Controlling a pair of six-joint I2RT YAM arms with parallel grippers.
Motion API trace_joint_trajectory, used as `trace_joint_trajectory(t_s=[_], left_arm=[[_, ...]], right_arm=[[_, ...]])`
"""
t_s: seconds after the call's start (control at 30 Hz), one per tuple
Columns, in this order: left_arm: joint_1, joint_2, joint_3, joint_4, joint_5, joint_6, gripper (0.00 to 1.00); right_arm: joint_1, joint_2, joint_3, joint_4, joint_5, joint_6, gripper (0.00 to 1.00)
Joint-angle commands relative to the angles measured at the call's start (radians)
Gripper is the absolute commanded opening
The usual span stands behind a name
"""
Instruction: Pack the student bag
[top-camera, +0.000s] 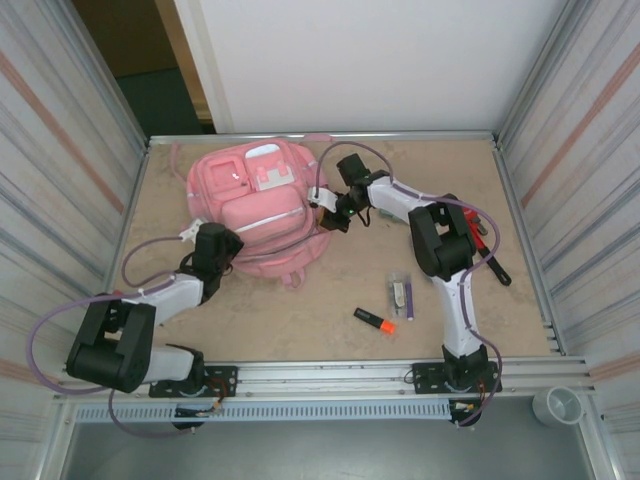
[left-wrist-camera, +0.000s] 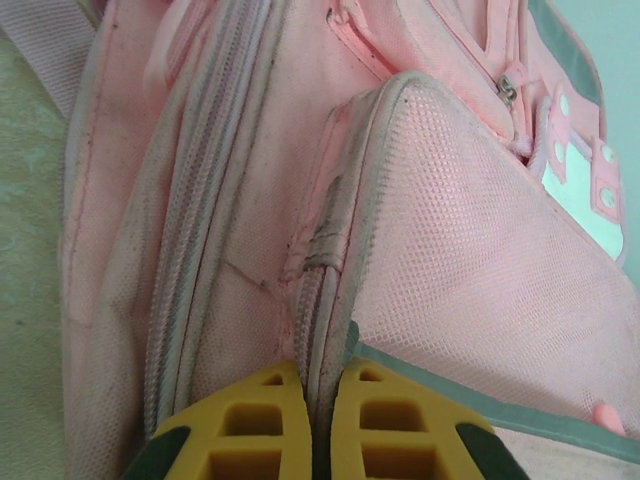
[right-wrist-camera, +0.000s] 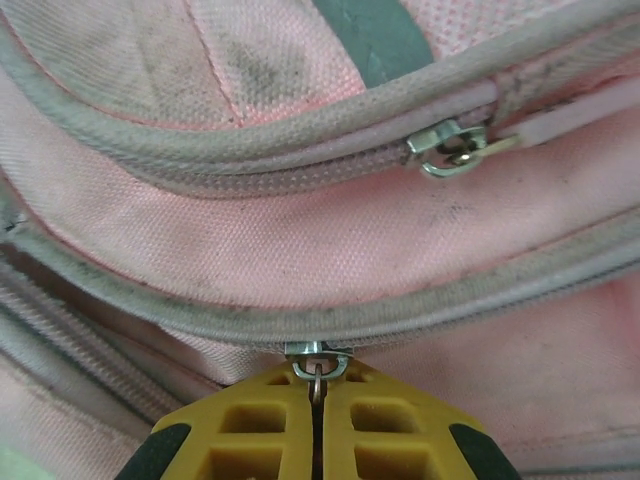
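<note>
I am at the opening step: my right gripper (right-wrist-camera: 318, 388) is pinched tight on the small silver metal zip pull (right-wrist-camera: 317, 358) of the large pink fabric backpack (top-camera: 255, 205), which lies flat at the far left-centre of the beige table (top-camera: 330, 290). My left gripper (left-wrist-camera: 322, 380) is clamped on a grey-piped pocket seam (left-wrist-camera: 318, 290) at its near side, bracing it. Next, I judge, calls for a steady drag along the zip without slipping off.

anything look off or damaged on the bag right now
The large pink fabric backpack is grubby: dark smudges mark the weave beside its grey piping, in both wrist views. No tear or spill shows.
</note>
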Motion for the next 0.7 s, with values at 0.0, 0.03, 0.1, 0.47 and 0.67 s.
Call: trace_joint_trajectory(t_s=[0.0,0.03,0.1,0.47,0.67], left_arm=[[-0.015,-0.043,-0.033,0.021,-0.144,-0.049,0.00],[-0.022,-0.050,-0.038,0.019,-0.169,-0.054,0.00],[-0.031,-0.055,-0.044,0.019,-0.208,-0.067,0.00],[-0.058,-0.020,-0.034,0.049,-0.257,-0.090,0.00],[-0.052,-0.083,-0.043,0.006,-0.299,-0.066,0.00]], right_arm=[[0.040,-0.109,-0.027,-0.037,0.023,0.120,0.00],[0.060,-0.125,-0.023,-0.059,0.040,0.146,0.00],[0.113,-0.156,-0.024,-0.096,0.071,0.212,0.00],[0.168,-0.218,-0.019,-0.217,0.245,0.368,0.00],[0.145,-0.151,0.116,-0.361,0.288,0.418,0.00]])
